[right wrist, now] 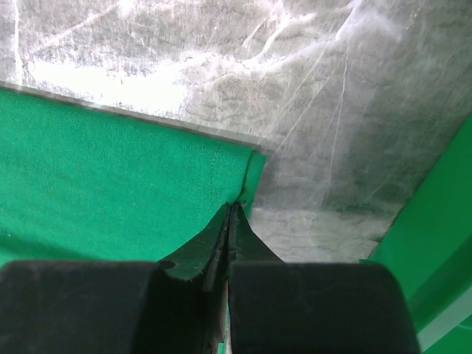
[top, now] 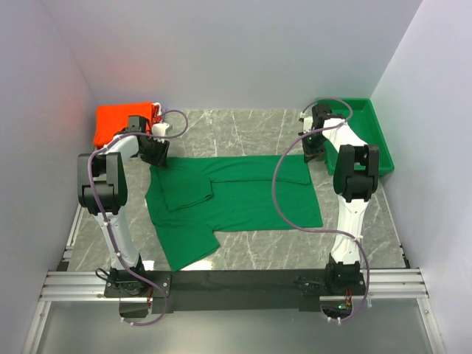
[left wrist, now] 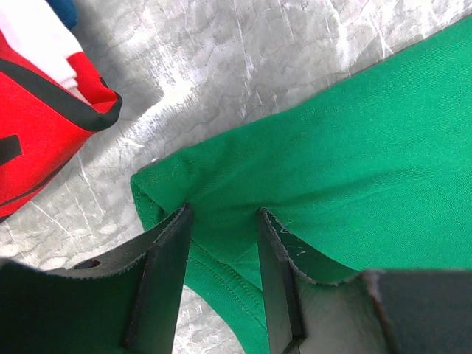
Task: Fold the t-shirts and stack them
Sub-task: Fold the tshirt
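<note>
We have the plain dark green cloth t-shirt lying flat mid-surface, one sleeve folded in, so both far corners can be lifted together. Our right fingers are pressed together, pinching its far right hem corner. Our left fingers stand spread astride the far left edge, not yet closed. The folded orange-red cloth shirt lies near that corner, and the rigid green plastic tray lies near the right. Bare grey marble surface lies between them.

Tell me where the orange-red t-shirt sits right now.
In the top view, the orange-red t-shirt lies folded at the far left, just behind the left gripper and beyond the green t-shirt.
</note>
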`<state>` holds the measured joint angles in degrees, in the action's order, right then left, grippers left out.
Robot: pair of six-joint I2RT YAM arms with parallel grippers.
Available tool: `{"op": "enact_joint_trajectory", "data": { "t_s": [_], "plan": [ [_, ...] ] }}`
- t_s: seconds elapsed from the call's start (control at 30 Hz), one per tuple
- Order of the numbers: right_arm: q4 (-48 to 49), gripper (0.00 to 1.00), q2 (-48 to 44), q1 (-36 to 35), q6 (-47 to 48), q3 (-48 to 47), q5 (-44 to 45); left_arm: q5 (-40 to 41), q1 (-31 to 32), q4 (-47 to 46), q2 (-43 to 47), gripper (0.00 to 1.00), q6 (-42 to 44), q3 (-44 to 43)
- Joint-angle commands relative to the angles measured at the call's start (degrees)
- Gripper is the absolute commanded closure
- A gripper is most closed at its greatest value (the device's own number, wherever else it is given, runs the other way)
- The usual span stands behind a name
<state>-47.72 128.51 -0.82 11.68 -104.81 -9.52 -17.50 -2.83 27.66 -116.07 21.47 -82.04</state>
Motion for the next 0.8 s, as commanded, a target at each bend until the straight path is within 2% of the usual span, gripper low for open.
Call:
{"op": "enact_joint_trajectory", "data": {
  "t_s": [0.0, 0.33, 0.53, 0.77],
  "plan": [
    [1.7, 1.0, -1.9, 0.4, 0.9, -2.3, 0.3, 1.7, -0.5, 0.6, -1.4, 0.53, -0.4, -2.1],
    [4.8, 1.0, -1.3, 0.5, 0.4, -4.3, 2.8, 3.1, -0.6, 0.9, -2.8, 0.54, -0.1, -3.4],
    [9.6, 1.0, -3.7, 0.6, -0.4, -1.4, 3.0, 3.6, -0.6, 0.6, -3.0, 0.6, -0.5, -3.6],
    [4.3, 1.0, 2.8, 0.5, 2.2, -7.0, 8.3, 5.2, -0.8, -0.6, -3.5, 0.61, -1.5, -4.2]
  ]
}}
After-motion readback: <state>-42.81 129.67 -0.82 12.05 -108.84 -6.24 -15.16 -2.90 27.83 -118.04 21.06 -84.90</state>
